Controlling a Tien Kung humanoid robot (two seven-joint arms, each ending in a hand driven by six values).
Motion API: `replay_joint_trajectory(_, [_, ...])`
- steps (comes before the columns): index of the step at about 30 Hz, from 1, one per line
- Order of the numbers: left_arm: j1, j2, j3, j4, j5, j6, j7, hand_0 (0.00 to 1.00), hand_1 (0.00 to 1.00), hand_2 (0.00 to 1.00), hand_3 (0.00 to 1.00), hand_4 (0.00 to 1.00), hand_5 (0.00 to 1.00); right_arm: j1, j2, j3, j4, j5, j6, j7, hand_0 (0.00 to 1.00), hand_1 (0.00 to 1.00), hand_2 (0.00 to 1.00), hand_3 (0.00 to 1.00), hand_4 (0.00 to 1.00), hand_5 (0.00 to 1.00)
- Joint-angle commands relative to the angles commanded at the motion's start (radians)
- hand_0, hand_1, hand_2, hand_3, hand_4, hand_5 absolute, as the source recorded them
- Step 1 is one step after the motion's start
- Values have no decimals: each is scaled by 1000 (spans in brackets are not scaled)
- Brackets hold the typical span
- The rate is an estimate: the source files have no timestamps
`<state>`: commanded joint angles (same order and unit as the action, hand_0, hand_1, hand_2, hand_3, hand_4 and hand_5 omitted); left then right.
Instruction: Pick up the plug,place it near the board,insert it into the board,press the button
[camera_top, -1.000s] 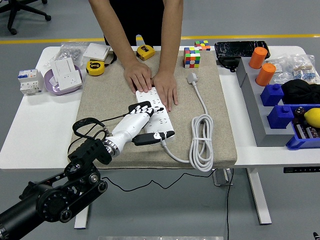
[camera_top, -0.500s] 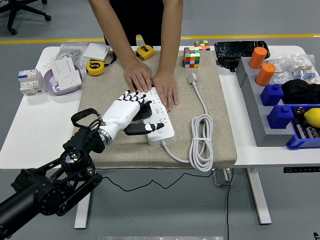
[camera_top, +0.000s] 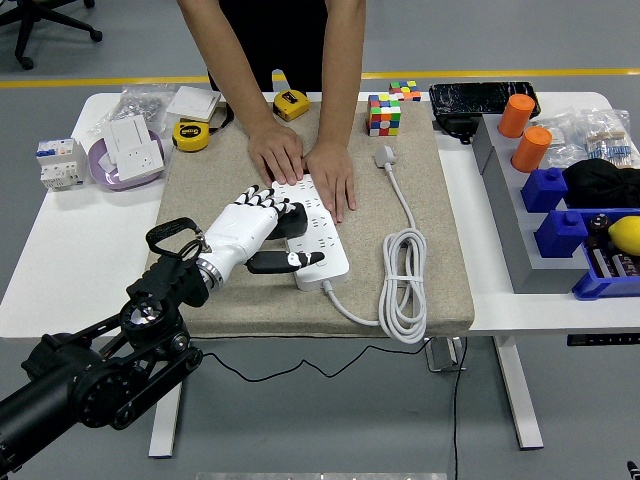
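I see a white bench (camera_top: 60, 270) under a beige mat (camera_top: 440, 270). My left hand (camera_top: 250, 232) is white with black fingers (camera_top: 285, 262) on a black arm. The board (camera_top: 318, 225), plug (camera_top: 386, 156) and cable (camera_top: 403, 290) are white. The cube (camera_top: 384, 114) is multicoloured, two tapes (camera_top: 190, 135) yellow, two cylinders (camera_top: 517, 115) orange, the bins (camera_top: 560, 232) blue.

Left arm (camera_top: 100, 375): black, built of chunky rounded joint housings with circular end caps; small bright metal fittings on the caps. Silver ring at the wrist (camera_top: 204, 268). Black cable loop (camera_top: 172, 238) arches above the wrist. Robot hand (camera_top: 262, 230): white shell on the back, five fingers with white segments and black joints; thumb black with a white band before the tip. Person: dark top (camera_top: 275, 40); forearms bare, no sleeves showing.
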<state>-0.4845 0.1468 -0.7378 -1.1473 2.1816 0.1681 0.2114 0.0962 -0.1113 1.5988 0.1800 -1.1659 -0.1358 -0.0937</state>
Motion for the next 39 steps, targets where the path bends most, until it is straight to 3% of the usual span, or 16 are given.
replay_joint_trajectory(7, [-9,-5,-11,-1,9,-2,-2,998,998,939,781,998,998,0,0,-1,0,1,0,0,769,771,769,839,998,998])
replay_joint_trajectory(10, [-11,-5,-21,-15,9,16,-21,998,998,939,781,998,998,0,0,-1,0,2,0,0,769,771,769,839,998,998])
replay_joint_trajectory(13, [-5,-9,-34,-64,-9,63,-59,998,998,937,790,998,998,-1,0,1,0,-1,0,-1,768,770,769,838,998,998])
replay_joint_trajectory(16, [2,-11,-27,-145,-60,74,-65,998,998,937,790,998,998,-1,0,1,0,0,0,0,768,770,769,838,998,998])
replay_joint_trajectory(17, [3,-11,-17,-181,-84,58,-51,813,813,798,844,903,599,-1,0,2,0,-2,0,-1,769,770,769,838,998,998])
replay_joint_trajectory(19, [3,-13,-1,-259,-126,-2,-11,813,813,798,844,903,599,0,0,4,0,-5,0,-1,769,770,769,838,998,998])
replay_joint_trajectory(22, [1,-25,7,-358,-119,-103,65,813,813,798,844,903,599,2,0,2,0,-5,1,-1,769,770,769,838,998,998])
replay_joint_trajectory(23, [0,-30,7,-389,-104,-144,95,205,165,276,901,630,185,2,0,1,0,-5,2,-1,768,770,768,836,998,998])
replay_joint_trajectory(25, [1,-35,10,-418,-93,-214,139,205,165,276,901,630,185,1,0,-1,0,-4,2,-1,768,770,768,836,998,998])
replay_joint_trajectory(28, [-1,-39,12,-401,-105,-294,185,205,165,276,901,630,185,-3,0,4,0,-11,1,-3,768,770,768,836,998,998])
replay_joint_trajectory(29, [-1,-39,12,-387,-96,-325,206,118,57,172,870,486,59,-4,1,4,0,-11,1,-3,768,770,769,834,998,998])
replay_joint_trajectory(32, [-1,-36,17,-352,-84,-376,239,118,57,172,870,486,59,-5,1,3,0,-11,1,-3,768,770,769,834,998,998])
replay_joint_trajectory(39, [0,-44,18,-302,-64,-396,254,115,53,170,850,467,37,-6,1,-1,0,-10,3,-3,768,770,769,834,998,998])
